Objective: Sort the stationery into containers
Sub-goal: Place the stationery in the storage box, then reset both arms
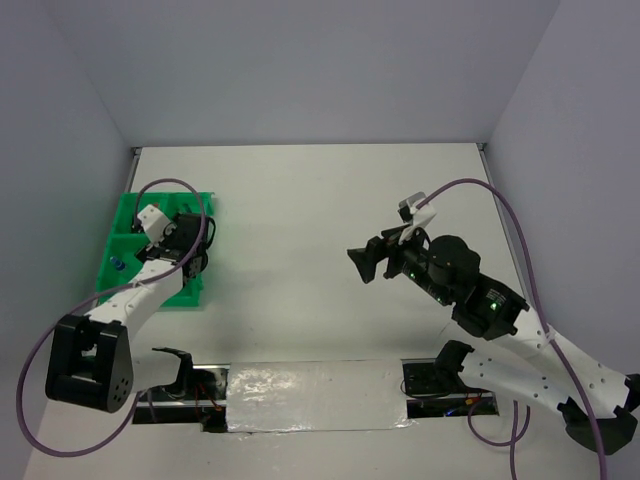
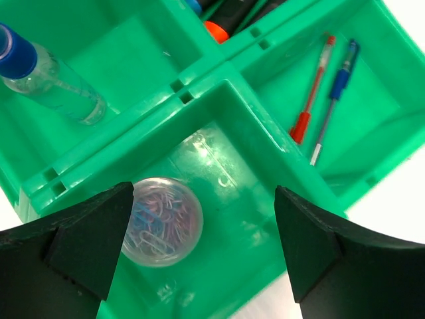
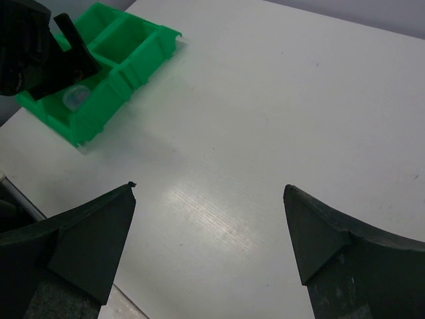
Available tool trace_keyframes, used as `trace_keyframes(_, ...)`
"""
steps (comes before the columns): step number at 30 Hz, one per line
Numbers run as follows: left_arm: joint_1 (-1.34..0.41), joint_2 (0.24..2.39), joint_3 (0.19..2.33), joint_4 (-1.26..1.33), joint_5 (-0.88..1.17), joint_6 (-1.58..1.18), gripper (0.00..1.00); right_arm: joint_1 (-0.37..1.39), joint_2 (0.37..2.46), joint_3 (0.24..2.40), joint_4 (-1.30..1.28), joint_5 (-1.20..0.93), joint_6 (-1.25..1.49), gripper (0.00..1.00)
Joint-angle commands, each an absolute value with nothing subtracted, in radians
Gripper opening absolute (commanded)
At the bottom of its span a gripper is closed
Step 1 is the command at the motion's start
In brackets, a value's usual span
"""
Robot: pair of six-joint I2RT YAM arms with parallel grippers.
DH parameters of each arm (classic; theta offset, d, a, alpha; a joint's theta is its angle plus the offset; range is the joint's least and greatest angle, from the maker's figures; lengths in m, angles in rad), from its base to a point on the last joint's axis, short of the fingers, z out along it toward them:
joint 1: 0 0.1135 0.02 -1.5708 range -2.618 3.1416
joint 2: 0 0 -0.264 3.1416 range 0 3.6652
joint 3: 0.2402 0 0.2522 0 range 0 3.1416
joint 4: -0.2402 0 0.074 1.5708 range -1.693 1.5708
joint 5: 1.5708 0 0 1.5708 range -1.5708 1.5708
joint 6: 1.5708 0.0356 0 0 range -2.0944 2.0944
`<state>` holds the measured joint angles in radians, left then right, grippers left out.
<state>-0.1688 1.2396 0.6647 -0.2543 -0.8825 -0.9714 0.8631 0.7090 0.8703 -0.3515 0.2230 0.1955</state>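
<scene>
The green tray (image 1: 125,215) sits at the table's left. My left gripper (image 2: 204,199) hangs open just above its near compartment, where a clear round case of paper clips (image 2: 161,220) lies free beside the left finger (image 2: 93,239). A blue-capped clear bottle (image 2: 53,80) lies in one compartment. A red pen (image 2: 312,93) and a blue pen (image 2: 334,100) lie in another. Black highlighters (image 2: 229,13) show at the top edge. My right gripper (image 1: 365,262) is open and empty above the bare table right of centre, far from the tray (image 3: 133,63).
Grey walls close in the table on the left, back and right. A shiny strip (image 1: 315,395) and cable openings (image 1: 440,385) run along the near edge between the arm bases. The left arm's purple cable (image 1: 175,185) loops over the tray.
</scene>
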Motion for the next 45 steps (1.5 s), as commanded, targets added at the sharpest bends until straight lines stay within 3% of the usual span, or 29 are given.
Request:
trace_keyframes(1,-0.178,1.160,0.748,-0.276,-0.813,-0.876,0.99,0.854,0.680,0.908,-0.317,0.229,0.183,1.00)
trace_keyframes(14,-0.397,0.856,1.107,-0.672,-0.560,-0.543,0.99,0.854,0.502,1.118,-0.638,0.531,0.207,1.00)
trace_keyframes(28,-0.397,0.529,1.298,-1.139,-0.695,-0.472,0.99,0.854,0.387,1.298,-1.008,0.681,0.242,1.00)
trace_keyframes(45,-0.397,0.365,1.410,-1.243,-0.646,-0.419,0.99,0.854,0.264,1.338,-1.127,0.693,0.268,1.00)
